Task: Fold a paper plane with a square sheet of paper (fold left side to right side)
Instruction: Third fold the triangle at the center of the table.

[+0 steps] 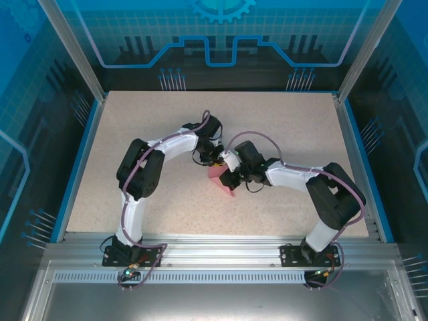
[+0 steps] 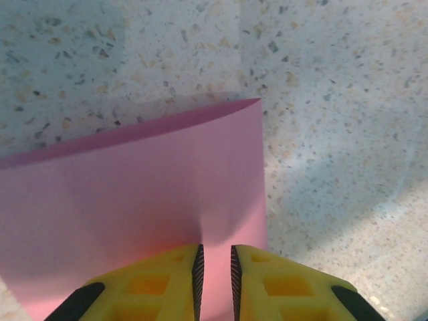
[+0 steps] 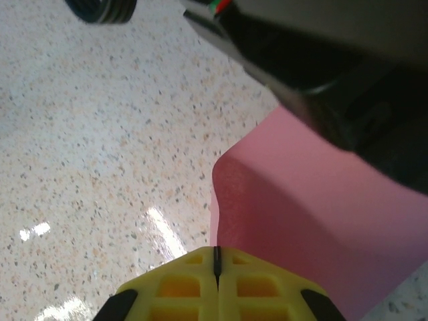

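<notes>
The left gripper [image 2: 215, 259] is closing on the near edge of the pink sheet [image 2: 134, 187], which is stretching ahead and leftward from its fingers, lifted. The right gripper [image 3: 215, 257], fingers pressed together, is sitting just beside the curling fold.

Top cam: high, near side, looking down on table [image 1: 301, 127]. Wrist cams: close, both on square sheet of paper [image 2: 134, 194].
</notes>
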`<state>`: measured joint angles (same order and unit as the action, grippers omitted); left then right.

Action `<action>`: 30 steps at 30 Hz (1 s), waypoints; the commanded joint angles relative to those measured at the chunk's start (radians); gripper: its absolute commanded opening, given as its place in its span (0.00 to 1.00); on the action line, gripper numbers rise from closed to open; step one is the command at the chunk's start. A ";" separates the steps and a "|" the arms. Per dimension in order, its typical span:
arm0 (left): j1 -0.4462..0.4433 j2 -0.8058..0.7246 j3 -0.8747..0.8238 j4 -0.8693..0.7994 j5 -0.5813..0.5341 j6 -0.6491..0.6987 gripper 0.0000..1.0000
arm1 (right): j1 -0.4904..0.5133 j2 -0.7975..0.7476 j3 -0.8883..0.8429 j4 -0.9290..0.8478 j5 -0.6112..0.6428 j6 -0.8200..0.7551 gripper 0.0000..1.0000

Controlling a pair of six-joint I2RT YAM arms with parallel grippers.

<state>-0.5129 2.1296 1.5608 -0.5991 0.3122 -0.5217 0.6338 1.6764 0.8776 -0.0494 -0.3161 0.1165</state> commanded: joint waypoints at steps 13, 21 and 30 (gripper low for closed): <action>-0.010 0.069 0.019 -0.036 -0.040 0.021 0.17 | -0.018 0.014 -0.046 -0.084 -0.030 0.026 0.04; -0.015 0.072 0.015 -0.047 -0.059 0.035 0.17 | -0.051 -0.013 -0.036 -0.075 -0.081 0.052 0.02; -0.021 0.077 0.013 -0.051 -0.070 0.041 0.17 | -0.100 0.033 0.022 -0.105 -0.133 0.062 0.02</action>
<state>-0.5224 2.1723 1.5646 -0.6044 0.2817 -0.5125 0.5594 1.6855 0.8555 -0.1135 -0.4046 0.1623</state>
